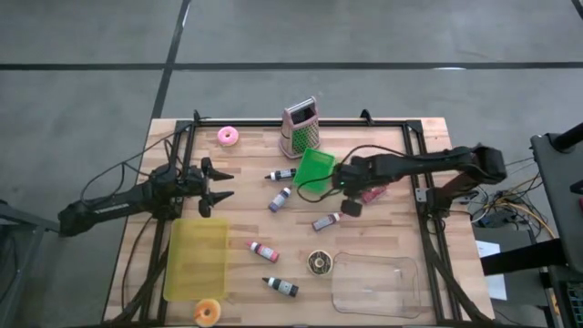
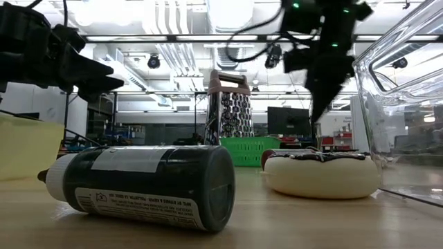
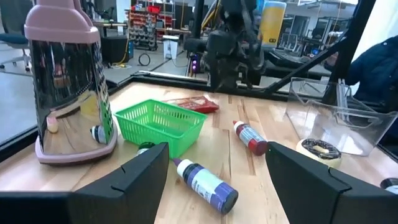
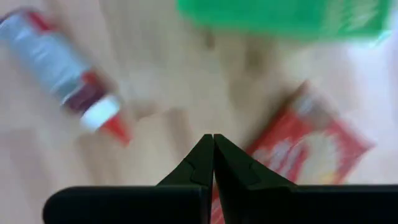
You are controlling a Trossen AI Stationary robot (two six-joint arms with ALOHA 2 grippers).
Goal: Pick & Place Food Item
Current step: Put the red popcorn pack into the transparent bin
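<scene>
A light wooden tabletop (image 1: 383, 241) on a grey concrete floor is cluttered with small bottles, doughnuts and containers, with a workshop seen behind it in the low view. The task's item is judged to be the flat red snack packet (image 4: 298, 155), lying at centre right of the high view, just right of the green plastic basket (image 1: 314, 169) and partly hidden under the right arm. The right gripper (image 4: 212, 155) is poised just above the packet's edge with its jaws pressed fully together and nothing held. A closed pinch can't take a flat packet, so if it's lowered like that the packet would probably just get shoved toward the red-capped bottle (image 4: 62, 68) or against the basket. The left gripper (image 1: 219, 186) is parked at centre left, stretched out well above the table near the yellow translucent tray (image 1: 196, 260), jaws spread wide and empty.
</scene>
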